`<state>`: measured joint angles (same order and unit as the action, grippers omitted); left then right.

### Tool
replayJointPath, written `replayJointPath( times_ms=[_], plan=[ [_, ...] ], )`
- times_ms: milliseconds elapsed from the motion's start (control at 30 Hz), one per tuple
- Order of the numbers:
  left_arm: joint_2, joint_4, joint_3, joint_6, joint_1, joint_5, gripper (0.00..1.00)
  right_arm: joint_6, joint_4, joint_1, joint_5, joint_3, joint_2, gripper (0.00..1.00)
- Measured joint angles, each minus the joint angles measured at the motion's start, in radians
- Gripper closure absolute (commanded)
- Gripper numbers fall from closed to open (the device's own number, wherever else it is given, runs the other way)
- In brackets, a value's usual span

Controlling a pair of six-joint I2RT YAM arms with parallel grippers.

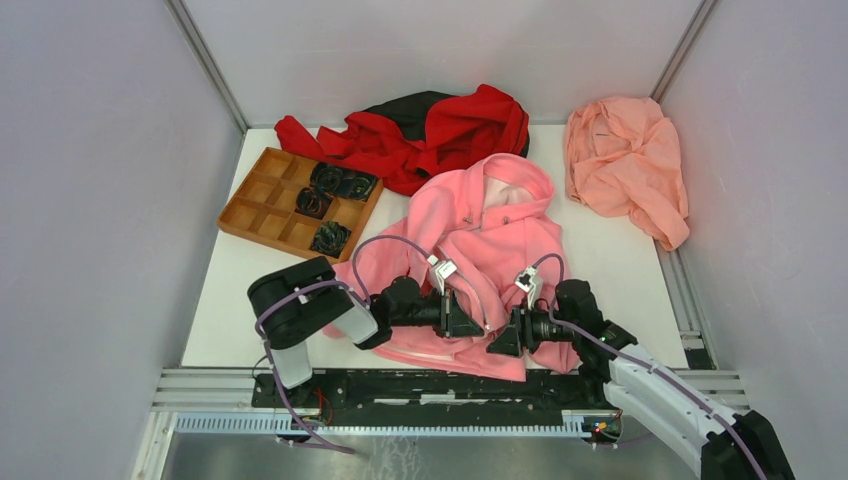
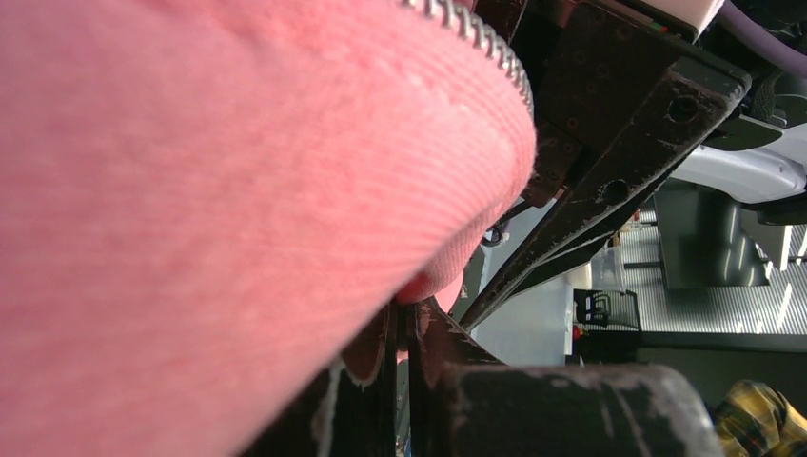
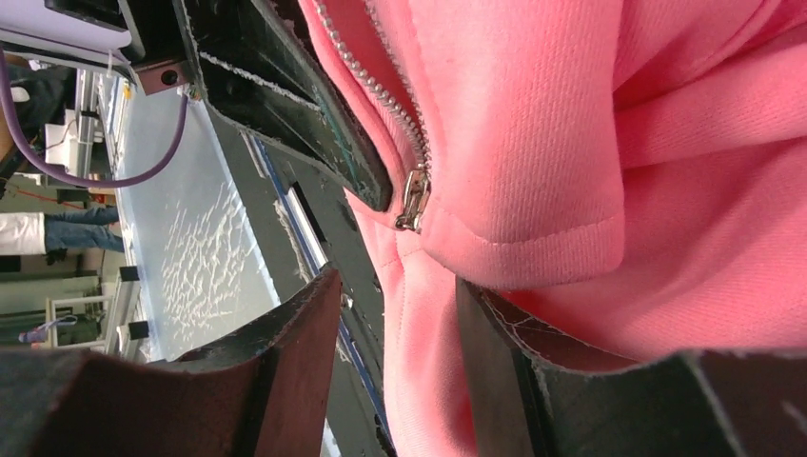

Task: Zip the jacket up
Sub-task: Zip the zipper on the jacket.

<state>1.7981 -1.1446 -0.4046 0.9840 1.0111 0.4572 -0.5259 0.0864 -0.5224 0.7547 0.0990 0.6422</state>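
Note:
The pink jacket (image 1: 490, 230) lies front up mid-table, hood toward the back. Both grippers meet at its near hem by the bottom of the zipper. My left gripper (image 1: 468, 322) is shut on a fold of the jacket (image 2: 190, 190); in the left wrist view its jaws (image 2: 409, 309) pinch the pink edge, and zipper teeth (image 2: 481, 43) run above. My right gripper (image 1: 497, 343) stands open in the right wrist view (image 3: 395, 286), the hem hanging loose between its fingers. The metal zipper pull (image 3: 411, 198) sits low on the zipper, beside the left gripper's finger (image 3: 285, 105).
A wooden compartment tray (image 1: 262, 212) holding black items (image 1: 340, 183) sits at the back left. A red-and-black garment (image 1: 440, 130) lies behind the jacket, and a salmon cloth (image 1: 625, 165) at the back right. The metal rail (image 1: 450, 385) runs along the near edge.

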Motion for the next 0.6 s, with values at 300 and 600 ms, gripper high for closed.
replayJointPath(
  times_ms=[300, 600],
  plan=[
    [-0.003, 0.003, 0.0, 0.0, 0.0, 0.017, 0.98, -0.062, -0.103, 0.008, -0.001, -0.02, 0.029, 0.46],
    [-0.015, 0.003, 0.0, 0.0, 0.0, 0.027, 0.98, -0.051, -0.098, 0.015, -0.038, -0.024, 0.03, 0.41]
  ],
)
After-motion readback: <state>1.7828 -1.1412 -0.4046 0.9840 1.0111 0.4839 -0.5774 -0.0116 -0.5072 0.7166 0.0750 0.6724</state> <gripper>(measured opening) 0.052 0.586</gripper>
